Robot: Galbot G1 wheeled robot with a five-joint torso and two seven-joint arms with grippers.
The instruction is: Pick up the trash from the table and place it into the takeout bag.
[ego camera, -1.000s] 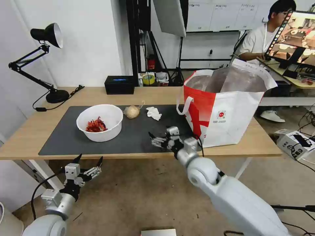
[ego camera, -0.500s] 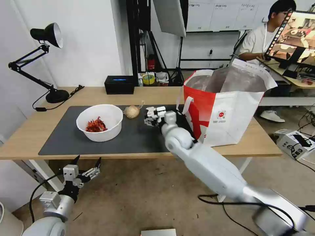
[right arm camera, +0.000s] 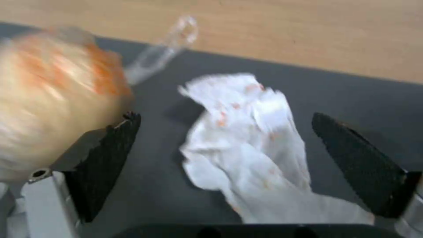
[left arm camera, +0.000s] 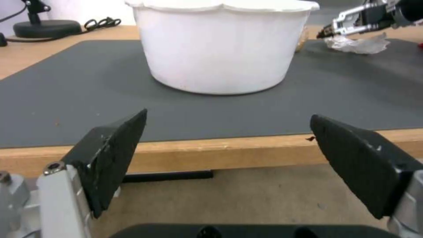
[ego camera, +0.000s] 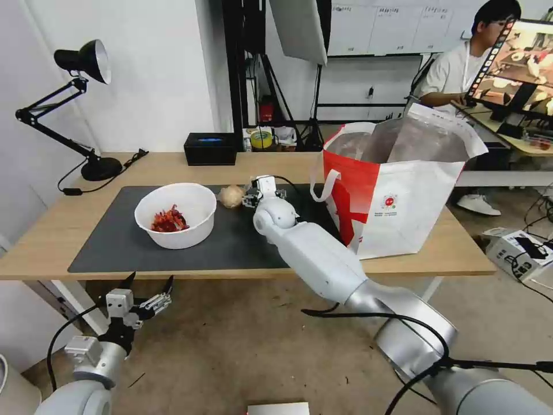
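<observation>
Spreading our right gripper (right arm camera: 224, 165) wide around the crumpled tissue (right arm camera: 251, 148) near the mat's (ego camera: 115, 242) far edge, we are judging it soft and light, best pinched across its bunched middle.

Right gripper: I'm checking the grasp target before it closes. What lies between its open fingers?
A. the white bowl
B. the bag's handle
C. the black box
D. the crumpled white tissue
D: in the right wrist view the right gripper is open, with the crumpled white tissue lying on the dark mat between its fingers.
</observation>
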